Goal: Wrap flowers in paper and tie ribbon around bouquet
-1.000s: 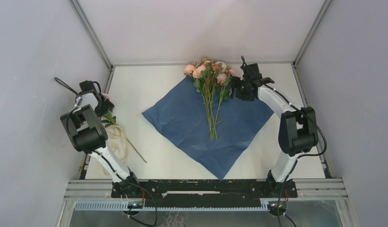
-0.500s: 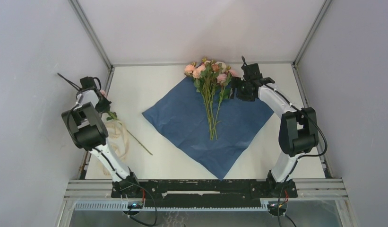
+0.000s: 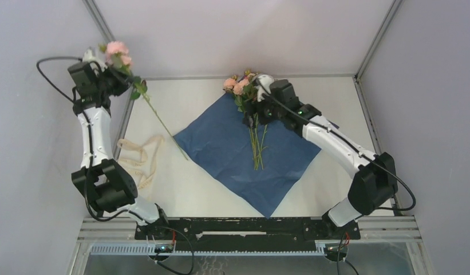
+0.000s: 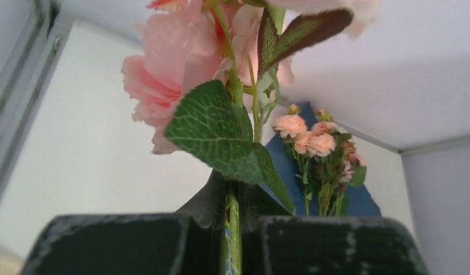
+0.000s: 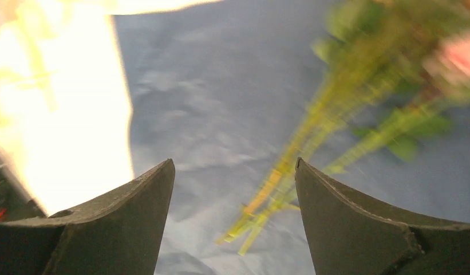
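My left gripper (image 3: 113,78) is raised high at the far left, shut on the green stem (image 4: 233,229) of a single pink flower (image 3: 117,50). Its stem slants down to the paper's left corner. The paper (image 3: 244,157) lies flat, navy face up, mid-table. The other flowers (image 3: 245,87) lie on it, blooms at the far corner, stems (image 5: 289,183) pointing toward me. My right gripper (image 3: 257,110) hovers open over those stems; in the right wrist view its jaws (image 5: 234,172) stand apart, holding nothing. The cream ribbon (image 3: 139,161) lies loose left of the paper.
Grey walls and metal frame rails enclose the white table (image 3: 181,103) on three sides. The left arm's black cable (image 3: 49,63) loops up beside the left wall. The arms' base rail (image 3: 249,226) runs along the near edge.
My left gripper shut on the single flower's stem at the table's left edge and lifted it high toward the far left. The right arm swung left over the bunch.
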Available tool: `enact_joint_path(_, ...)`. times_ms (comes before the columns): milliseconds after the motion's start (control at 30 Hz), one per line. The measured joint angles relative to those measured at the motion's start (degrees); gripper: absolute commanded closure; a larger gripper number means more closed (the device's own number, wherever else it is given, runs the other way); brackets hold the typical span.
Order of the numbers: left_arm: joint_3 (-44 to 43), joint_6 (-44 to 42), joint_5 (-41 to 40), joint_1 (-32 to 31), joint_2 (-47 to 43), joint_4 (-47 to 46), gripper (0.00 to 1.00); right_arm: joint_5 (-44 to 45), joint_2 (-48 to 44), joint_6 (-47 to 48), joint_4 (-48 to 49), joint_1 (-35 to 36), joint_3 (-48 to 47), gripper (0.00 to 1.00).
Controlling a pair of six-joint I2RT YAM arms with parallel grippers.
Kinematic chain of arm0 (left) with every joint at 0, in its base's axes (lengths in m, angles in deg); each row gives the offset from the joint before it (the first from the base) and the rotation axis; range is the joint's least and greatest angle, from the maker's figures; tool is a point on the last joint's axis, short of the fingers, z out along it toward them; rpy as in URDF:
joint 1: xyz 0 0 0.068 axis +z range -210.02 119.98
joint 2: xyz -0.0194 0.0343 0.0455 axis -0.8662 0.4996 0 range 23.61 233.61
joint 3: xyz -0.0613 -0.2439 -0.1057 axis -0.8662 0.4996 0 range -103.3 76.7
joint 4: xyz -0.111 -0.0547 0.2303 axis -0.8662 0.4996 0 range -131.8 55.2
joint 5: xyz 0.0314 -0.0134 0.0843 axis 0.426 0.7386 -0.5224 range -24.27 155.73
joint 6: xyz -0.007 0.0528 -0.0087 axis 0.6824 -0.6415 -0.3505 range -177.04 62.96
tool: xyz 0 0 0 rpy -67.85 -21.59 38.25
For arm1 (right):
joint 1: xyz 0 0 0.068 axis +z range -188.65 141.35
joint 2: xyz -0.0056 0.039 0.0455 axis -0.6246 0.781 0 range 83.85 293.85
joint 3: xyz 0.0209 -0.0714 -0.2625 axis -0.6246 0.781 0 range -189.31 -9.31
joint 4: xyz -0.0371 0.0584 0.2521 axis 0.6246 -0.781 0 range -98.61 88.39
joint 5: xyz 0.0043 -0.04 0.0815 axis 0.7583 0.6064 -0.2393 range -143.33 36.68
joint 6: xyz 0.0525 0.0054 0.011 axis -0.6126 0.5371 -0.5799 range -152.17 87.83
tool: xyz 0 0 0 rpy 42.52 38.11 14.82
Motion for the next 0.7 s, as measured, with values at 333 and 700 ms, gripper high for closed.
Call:
enact_joint_path(333,-13.7,-10.9,8.0,-19.4,-9.6,9.6,1.0,-18.9,-0.2,-7.9,27.1,9.6,0.0,0.0)
enact_joint_path(700,-8.8,-2.2,11.3,-30.4,-7.5,9.5,1.0,-22.5,15.4,-25.3,44.5,13.7,-1.1,0.11)
